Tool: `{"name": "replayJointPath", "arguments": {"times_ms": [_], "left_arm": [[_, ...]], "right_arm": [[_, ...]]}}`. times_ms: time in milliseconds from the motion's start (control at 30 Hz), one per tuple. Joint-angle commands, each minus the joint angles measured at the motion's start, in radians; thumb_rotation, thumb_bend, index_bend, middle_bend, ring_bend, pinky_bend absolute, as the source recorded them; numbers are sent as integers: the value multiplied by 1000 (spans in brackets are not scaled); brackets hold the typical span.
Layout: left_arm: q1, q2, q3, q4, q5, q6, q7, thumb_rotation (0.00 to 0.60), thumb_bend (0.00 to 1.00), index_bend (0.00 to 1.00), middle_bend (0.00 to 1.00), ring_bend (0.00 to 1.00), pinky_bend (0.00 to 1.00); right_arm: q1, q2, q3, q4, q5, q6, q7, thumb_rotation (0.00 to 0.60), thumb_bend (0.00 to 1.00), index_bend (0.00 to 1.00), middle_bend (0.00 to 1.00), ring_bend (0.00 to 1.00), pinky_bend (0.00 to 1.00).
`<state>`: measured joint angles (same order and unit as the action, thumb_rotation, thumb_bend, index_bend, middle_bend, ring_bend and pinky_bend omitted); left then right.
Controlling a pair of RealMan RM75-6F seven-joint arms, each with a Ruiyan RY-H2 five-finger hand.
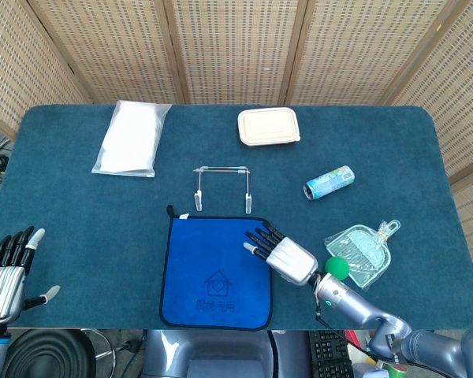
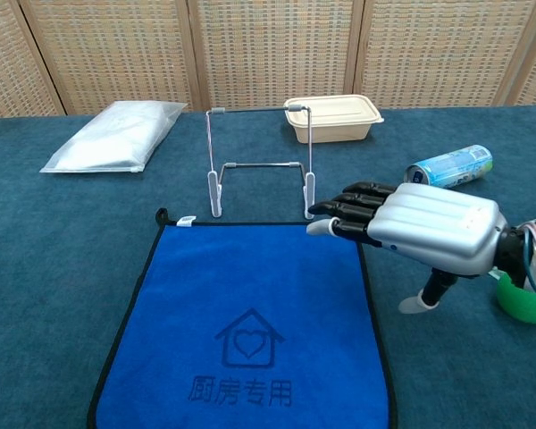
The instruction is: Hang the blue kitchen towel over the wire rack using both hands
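Note:
The blue kitchen towel (image 1: 214, 272) (image 2: 250, 331) lies flat on the table near its front edge, with a house logo and a black hem. Just behind it stands the wire rack (image 1: 221, 187) (image 2: 259, 165), upright and bare. My right hand (image 1: 280, 253) (image 2: 415, 228) hovers open over the towel's far right corner, palm down, fingers stretched toward the rack. My left hand (image 1: 6, 272) is open at the table's front left corner, far from the towel; the chest view does not show it.
A white plastic bag (image 1: 128, 138) lies at the back left and a cream lidded box (image 1: 268, 127) at the back centre. On the right are a lying can (image 1: 329, 182) and a clear green dustpan-like tray (image 1: 361, 252).

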<state>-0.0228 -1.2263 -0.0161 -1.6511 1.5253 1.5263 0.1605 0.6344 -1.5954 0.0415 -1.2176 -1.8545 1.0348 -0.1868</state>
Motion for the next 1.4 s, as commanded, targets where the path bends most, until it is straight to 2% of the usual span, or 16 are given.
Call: {"name": "replayJointPath", "arguments": {"times_ms": [33,800,1400], "left_arm": [[-1,1,0,0,0,-1,-1,600,0,0,0,0,0],[0,12,2,7,-3,2,-25,600,0,0,0,0,0],[-3,12,2,2,-11,-4,-23,600,0,0,0,0,0]], "right_arm": [[8,-9,-9,23,-1,7,-10,600,0,72,17,0,0],[37,-65,-56,108,32,5,-58,600,0,86,18,0,0],[64,-126,-47,118,85,14,-47,600,0,103,21,0,0]]}}
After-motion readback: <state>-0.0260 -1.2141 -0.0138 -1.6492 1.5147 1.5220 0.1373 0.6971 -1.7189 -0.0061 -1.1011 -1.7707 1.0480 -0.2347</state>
